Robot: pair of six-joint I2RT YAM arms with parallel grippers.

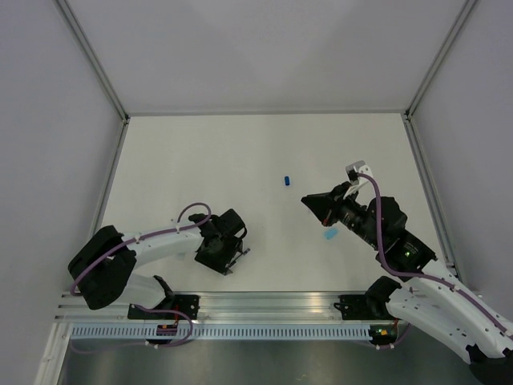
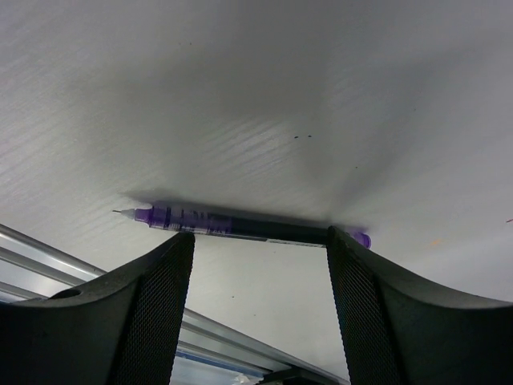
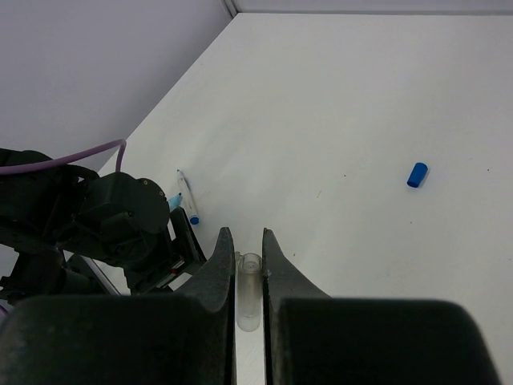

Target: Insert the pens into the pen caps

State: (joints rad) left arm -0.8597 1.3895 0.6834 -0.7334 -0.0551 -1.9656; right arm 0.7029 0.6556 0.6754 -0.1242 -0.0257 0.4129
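A thin pen [image 2: 240,226] with a needle tip, purplish grip and dark barrel lies flat on the table. My left gripper [image 2: 258,242] stands open, its fingertips over the two ends of the barrel. In the right wrist view a white-barrelled pen [image 3: 186,195] with a blue end lies beside the left gripper [image 3: 180,237]. My right gripper [image 3: 249,241] is shut on a pale translucent pen cap [image 3: 249,293], open end forward. A dark blue pen cap [image 1: 286,180] lies loose mid-table, also seen as the dark blue pen cap [image 3: 417,174]. From above, the left gripper [image 1: 230,263] is near the front rail and the right gripper [image 1: 309,200] points left.
A small light blue piece [image 1: 329,233] lies on the table under the right wrist. An aluminium rail [image 1: 264,305] runs along the near edge, close behind the left gripper. White walls [image 1: 264,56] enclose the table on three sides.
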